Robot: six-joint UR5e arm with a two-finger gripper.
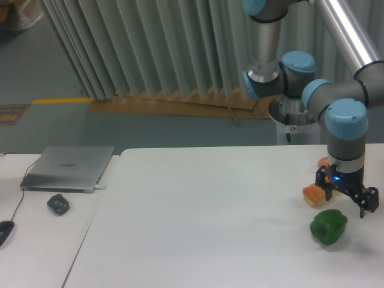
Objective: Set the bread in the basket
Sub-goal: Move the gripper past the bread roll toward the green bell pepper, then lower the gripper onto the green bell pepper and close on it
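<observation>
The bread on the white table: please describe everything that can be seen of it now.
Only the left end of the bread shows: an orange-golden, glossy, lumpy piece lying on the white table near its right edge. The gripper hangs in front of it and hides the rest, so contact cannot be judged. A green pepper lies just in front, apart from it, and a small reddish ball peeks out behind. No basket is in view.
</observation>
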